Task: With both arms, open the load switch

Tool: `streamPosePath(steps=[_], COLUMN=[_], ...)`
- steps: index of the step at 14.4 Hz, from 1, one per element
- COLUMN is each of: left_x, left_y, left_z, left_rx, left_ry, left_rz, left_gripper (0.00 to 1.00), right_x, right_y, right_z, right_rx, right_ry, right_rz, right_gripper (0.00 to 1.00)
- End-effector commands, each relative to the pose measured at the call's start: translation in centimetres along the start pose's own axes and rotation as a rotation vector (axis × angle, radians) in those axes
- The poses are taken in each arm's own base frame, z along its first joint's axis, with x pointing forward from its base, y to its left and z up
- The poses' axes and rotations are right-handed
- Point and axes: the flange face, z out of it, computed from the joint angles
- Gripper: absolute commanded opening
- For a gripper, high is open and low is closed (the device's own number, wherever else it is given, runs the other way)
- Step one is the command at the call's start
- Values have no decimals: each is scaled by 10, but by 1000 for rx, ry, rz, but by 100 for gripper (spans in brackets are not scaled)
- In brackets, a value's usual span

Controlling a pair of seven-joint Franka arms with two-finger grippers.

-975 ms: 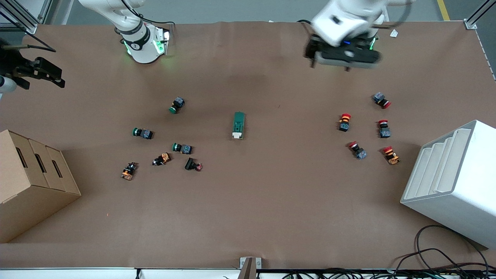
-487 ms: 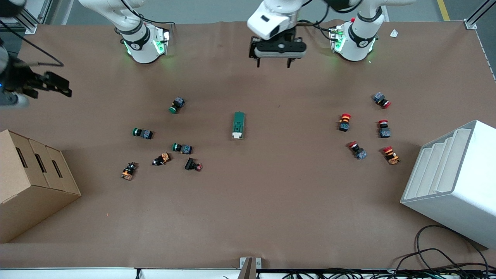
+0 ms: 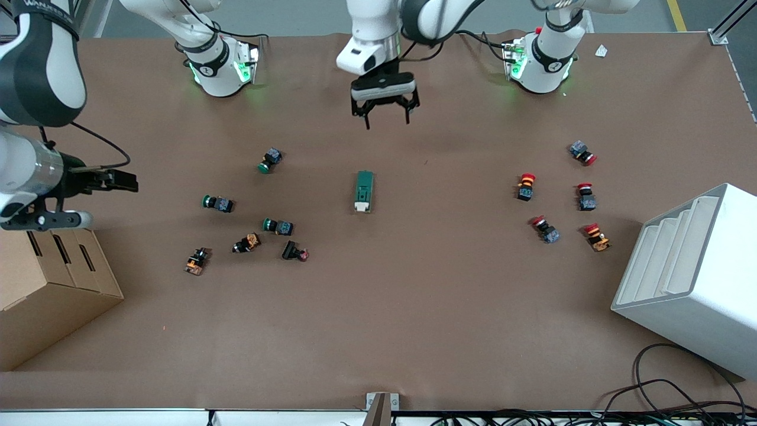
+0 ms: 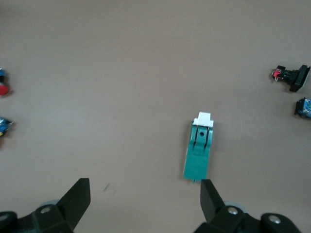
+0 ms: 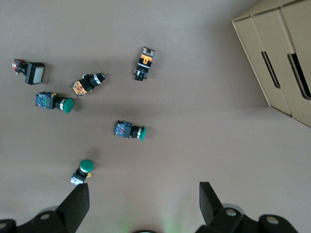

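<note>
The load switch (image 3: 365, 191), a dark-green block with a white lever end pointing toward the front camera, lies flat at the table's middle. It also shows in the left wrist view, where the load switch (image 4: 198, 153) lies just ahead of one finger. My left gripper (image 3: 387, 121) hangs open and empty over bare table between the load switch and the arms' bases. Its own view shows the left gripper (image 4: 145, 201) with nothing between the jaws. My right gripper (image 3: 121, 180) is at the right arm's end of the table, above the cardboard box's edge. The right gripper (image 5: 143, 204) is open and empty.
Green-capped and orange push buttons (image 3: 278, 226) lie scattered toward the right arm's end. Several red-capped push buttons (image 3: 525, 186) lie toward the left arm's end. A cardboard box (image 3: 53, 284) and a white stepped bin (image 3: 692, 278) flank the table. Cables (image 3: 668, 396) trail at the front edge.
My left gripper has swung from near its base to the table's middle and dropped toward the load switch. My right gripper has come down over the cardboard box's edge.
</note>
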Motion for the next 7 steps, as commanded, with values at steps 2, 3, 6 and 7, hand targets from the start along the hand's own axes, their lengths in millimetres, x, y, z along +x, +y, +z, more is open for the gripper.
streamPosePath(steps=[2,3,6,7], left_x=[-36,-44,-73,-86], left_y=[30,33,36,38], left_z=[44,51,76,88], left_rx=[-10,-11,-24,-38], left_ry=[97,118,222,264], left_rz=[25,25,-4,-37], left_gripper=[100,100,100,100], right_x=[13,18,28,29], right_y=[-74,-102,-186,-219], right_z=[15,26,64,82], right_rx=[-34,-46,-76,-81], right_ry=[-6,-6,13,12], right_rz=[139,174,344,434], right_gripper=[100,100,100,100])
